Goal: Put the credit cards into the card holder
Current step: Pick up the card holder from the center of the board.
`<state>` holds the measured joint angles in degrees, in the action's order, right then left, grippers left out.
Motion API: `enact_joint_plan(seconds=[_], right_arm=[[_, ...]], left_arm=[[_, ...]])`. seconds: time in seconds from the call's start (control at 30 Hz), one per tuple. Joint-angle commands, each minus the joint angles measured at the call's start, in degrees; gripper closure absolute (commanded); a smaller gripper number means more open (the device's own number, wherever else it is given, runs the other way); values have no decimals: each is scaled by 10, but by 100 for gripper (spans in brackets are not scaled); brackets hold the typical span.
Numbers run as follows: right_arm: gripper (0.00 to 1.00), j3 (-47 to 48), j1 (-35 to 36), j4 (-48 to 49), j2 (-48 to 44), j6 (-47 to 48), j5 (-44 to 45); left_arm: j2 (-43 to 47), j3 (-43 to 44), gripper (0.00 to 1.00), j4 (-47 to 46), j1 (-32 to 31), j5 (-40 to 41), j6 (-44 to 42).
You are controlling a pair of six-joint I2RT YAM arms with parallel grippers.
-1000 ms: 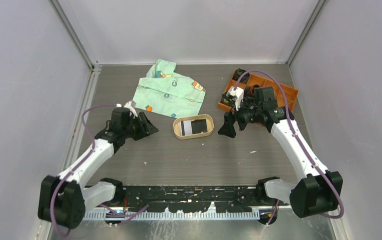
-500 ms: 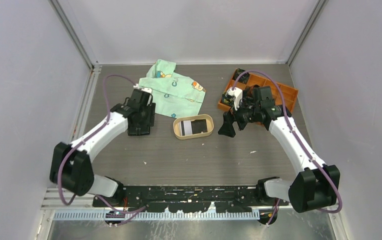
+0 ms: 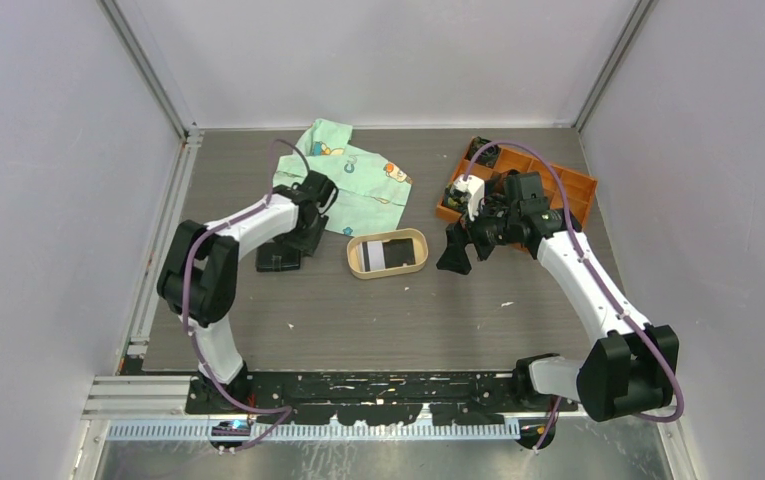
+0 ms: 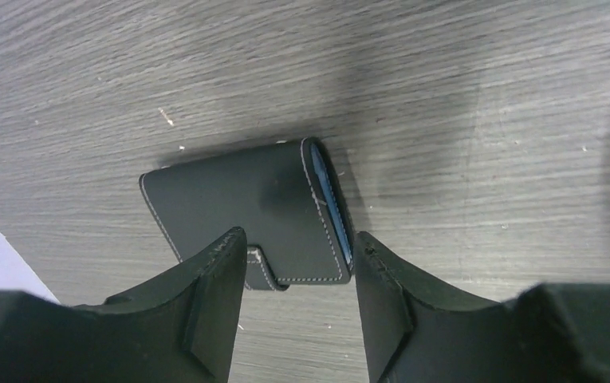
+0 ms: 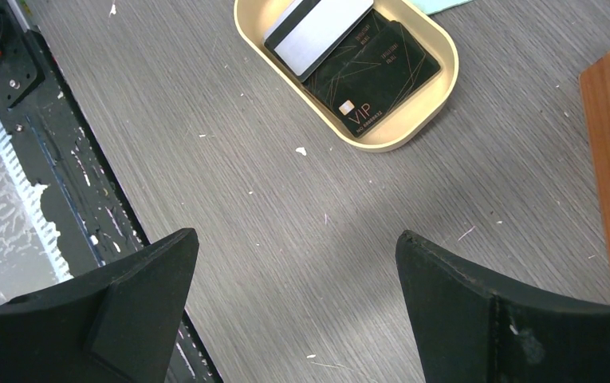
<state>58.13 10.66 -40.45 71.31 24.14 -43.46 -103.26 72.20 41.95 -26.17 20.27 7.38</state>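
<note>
The black card holder [image 4: 245, 203] lies shut on the table with its snap tab toward the camera; it also shows in the top view [image 3: 278, 258]. My left gripper [image 4: 297, 243] is open and hovers just above it, jaws either side of its near edge. The credit cards, one whitish-grey [image 5: 317, 30] and black ones [image 5: 377, 72], lie in the tan oval tray [image 5: 389, 136], seen in the top view too [image 3: 356, 262]. My right gripper [image 5: 297, 247] is wide open and empty, above the table right of the tray [image 3: 455, 250].
A green patterned cloth [image 3: 343, 180] lies behind the tray, next to my left arm. An orange compartment box [image 3: 558, 180] stands at the back right, behind my right gripper. The black rail runs along the near edge [image 3: 378, 385].
My left arm has swung right and forward, and its gripper now points down over the card holder. The right arm has barely moved.
</note>
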Motion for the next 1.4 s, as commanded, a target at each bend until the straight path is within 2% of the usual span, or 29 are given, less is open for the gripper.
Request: enact_joint_plan(seconds=[0.0, 0.47, 0.6, 0.8, 0.9, 1.1, 1.23, 1.37], right_arm=[[1, 9, -3, 5, 1, 11, -3], [0, 13, -3, -2, 3, 13, -7], [1, 14, -2, -2, 2, 12, -9], [1, 16, -3, -4, -2, 6, -23], [0, 14, -2, -2, 0, -7, -64], [1, -7, 2, 40, 1, -50, -159], [0, -22, 18, 74, 2, -77, -205], [0, -46, 52, 122, -2, -105, -213]], left_arm=[[-25, 28, 48, 19, -5, 21, -10], [-55, 33, 78, 23, -5, 15, -34], [-45, 30, 99, 19, -5, 12, -35], [33, 9, 100, 7, -15, -6, -12], [96, -12, 100, -1, -30, -28, 12], [246, -95, 100, -31, -33, -150, 99], [327, -150, 100, -60, -31, -282, 170], [375, -208, 100, -149, -33, -419, 279]])
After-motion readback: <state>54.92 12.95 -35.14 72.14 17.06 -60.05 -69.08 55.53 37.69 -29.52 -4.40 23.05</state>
